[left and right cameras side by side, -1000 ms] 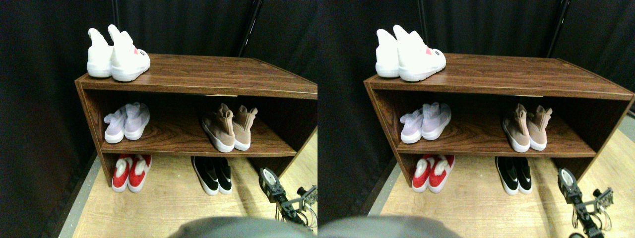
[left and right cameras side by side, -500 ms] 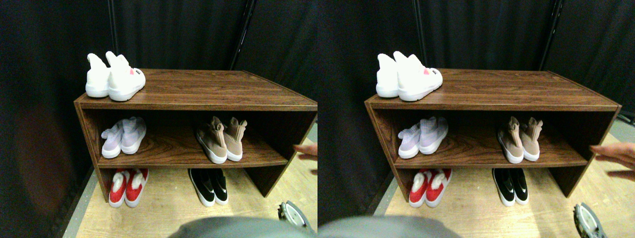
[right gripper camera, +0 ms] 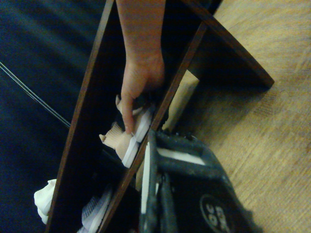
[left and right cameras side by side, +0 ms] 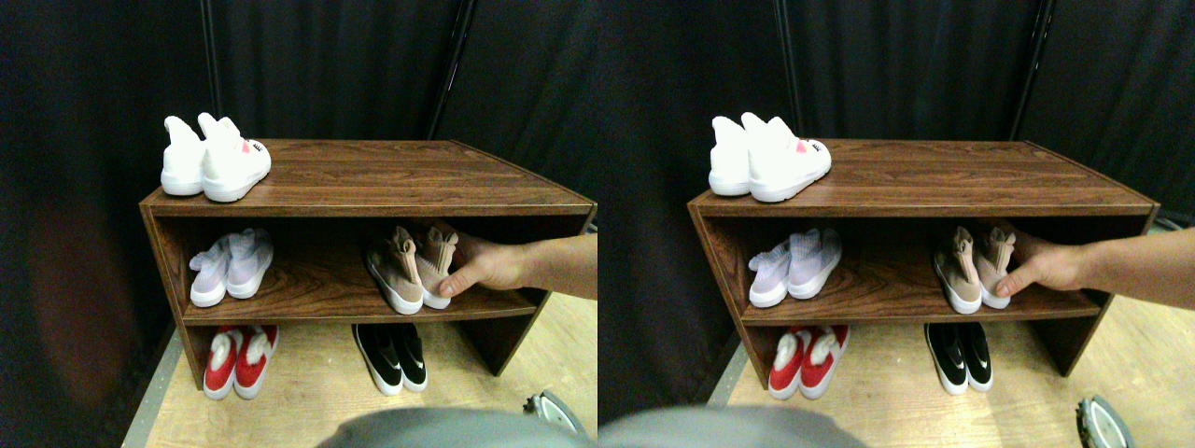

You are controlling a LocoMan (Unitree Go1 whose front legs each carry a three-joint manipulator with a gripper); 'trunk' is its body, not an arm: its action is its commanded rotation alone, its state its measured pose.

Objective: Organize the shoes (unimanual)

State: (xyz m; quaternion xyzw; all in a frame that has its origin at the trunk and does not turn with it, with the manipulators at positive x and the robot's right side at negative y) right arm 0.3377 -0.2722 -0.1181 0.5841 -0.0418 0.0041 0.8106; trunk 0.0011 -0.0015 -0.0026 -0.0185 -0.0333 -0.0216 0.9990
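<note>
A person's hand (left and right cameras side by side: 485, 266) reaches in from three o'clock and grips the tan shoes (left and right cameras side by side: 411, 266) on the shelf's (left and right cameras side by side: 373, 177) middle board; the black slip-ons (left and right cameras side by side: 392, 355) sit on the floor below. My gripper (right gripper camera: 160, 194) hangs low at five o'clock (open or closed, I cannot tell).

Front camera faces shelf (left and right cameras side by side: 373, 201); wrist camera nearer, sideways.

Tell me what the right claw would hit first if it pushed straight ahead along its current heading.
Probably the front edge of the middle shelf, judging by the wrist view. Just past that edge are the tan shoes and a person's hand on them. Depth is unclear.
</note>
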